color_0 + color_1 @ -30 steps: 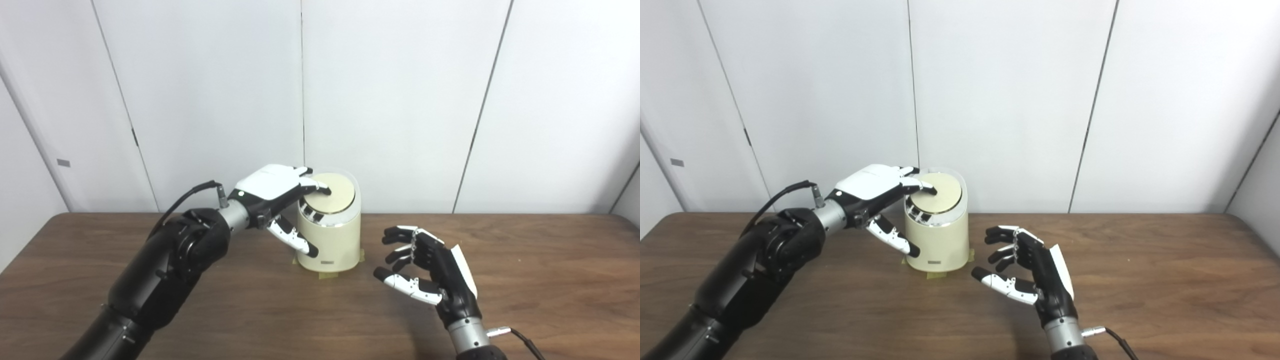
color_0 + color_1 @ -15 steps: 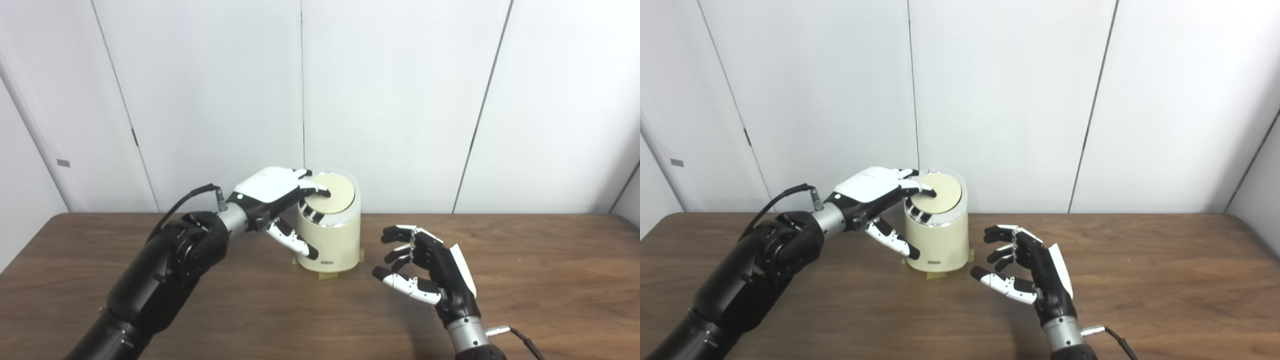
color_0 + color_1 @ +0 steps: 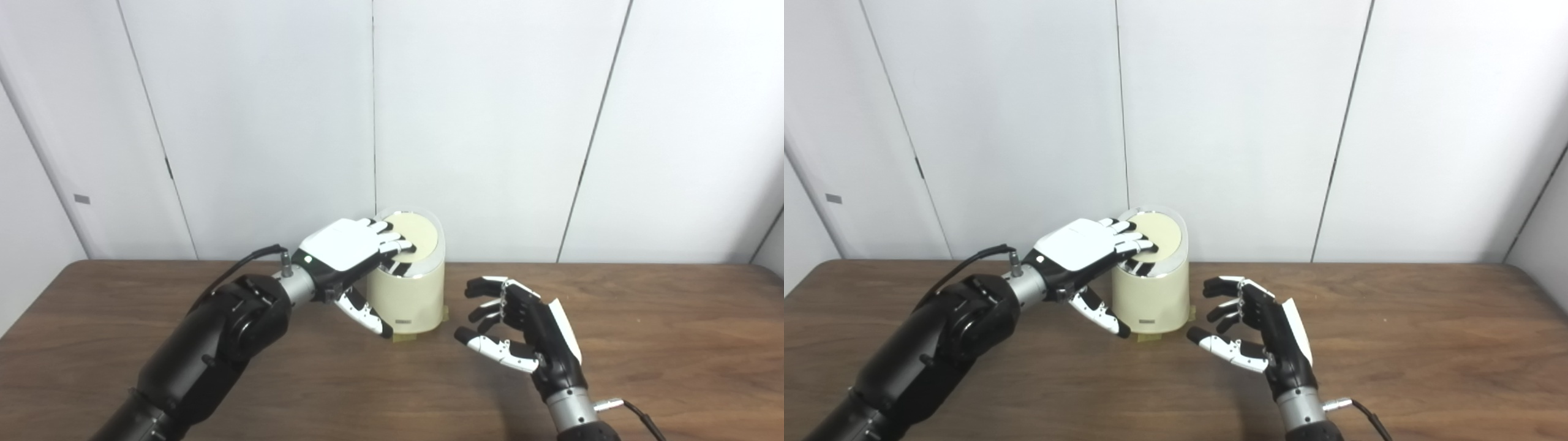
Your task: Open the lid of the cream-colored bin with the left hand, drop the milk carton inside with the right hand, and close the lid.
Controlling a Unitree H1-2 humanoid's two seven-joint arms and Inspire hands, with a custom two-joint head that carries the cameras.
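White wall panels [image 3: 490, 122] with thin vertical seams form the background; below them a dark wood-grain tabletop [image 3: 674, 343] spans the full width. Near the tabletop's rear edge, just left of centre, stands the cream-colored bin [image 3: 413, 300], an upright cylinder whose round lid [image 3: 422, 236] slopes down toward the camera and lies shut within a pale rim. A small dark label shows low on the bin's front wall, and strips of yellowish tape [image 3: 404, 336] show at its base on the tabletop.

Left hand [image 3: 343, 248]: palm down, white back uppermost, reaching in from the left. Its fingers [image 3: 398, 245] lie spread across the near-left part of the lid and rest on it, while the thumb [image 3: 367, 315] hangs down beside the bin's left wall. It grasps nothing. A black cable [image 3: 245, 263] leaves the wrist.

Right hand [image 3: 527, 334]: poised above the tabletop just right of the bin and apart from it, palm facing left. Its fingers [image 3: 490, 300] are curled but separated, the thumb [image 3: 496, 352] extended toward the bin, and nothing is held between them.

No milk carton shows in either view.
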